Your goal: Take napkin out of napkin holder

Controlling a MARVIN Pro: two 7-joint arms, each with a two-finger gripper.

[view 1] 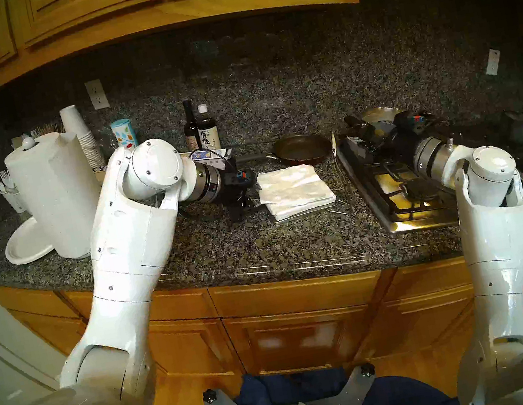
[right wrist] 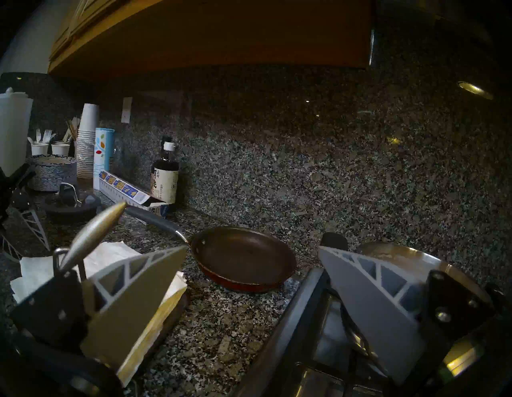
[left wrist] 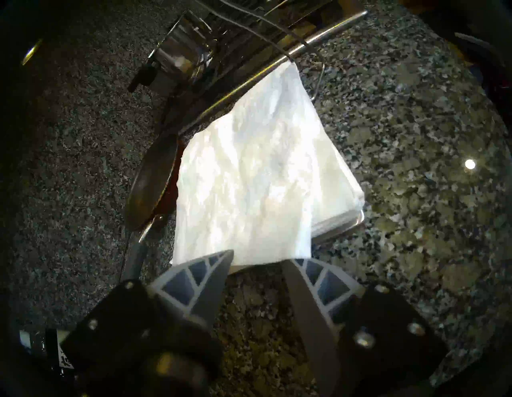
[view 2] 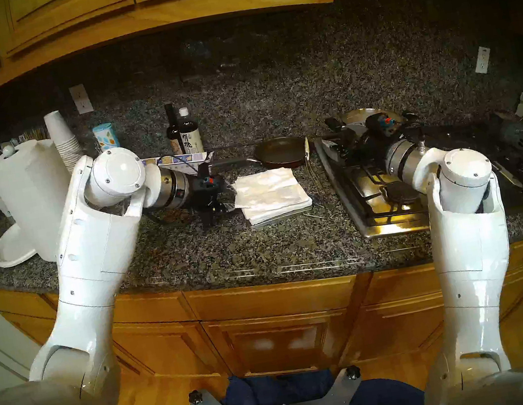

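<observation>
The crinkled, matt white paper napkin (left wrist: 243,177) is lying over the polished, mirror-bright metal napkin holder (left wrist: 339,224), which is sitting on glossy speckled granite countertop (view 1: 226,248), while a dark, smooth-coated frying pan (right wrist: 243,256) and shiny stainless stovetop (view 1: 405,216) are catching light beside varnished wooden cabinets (view 1: 292,323).

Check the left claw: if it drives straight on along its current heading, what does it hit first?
Most likely the top napkin: its near edge lies right at the tips of the left claw, which stands partly open. Behind it come the stack and the napkin holder. Whether the fingers already touch the paper, I cannot tell.
</observation>
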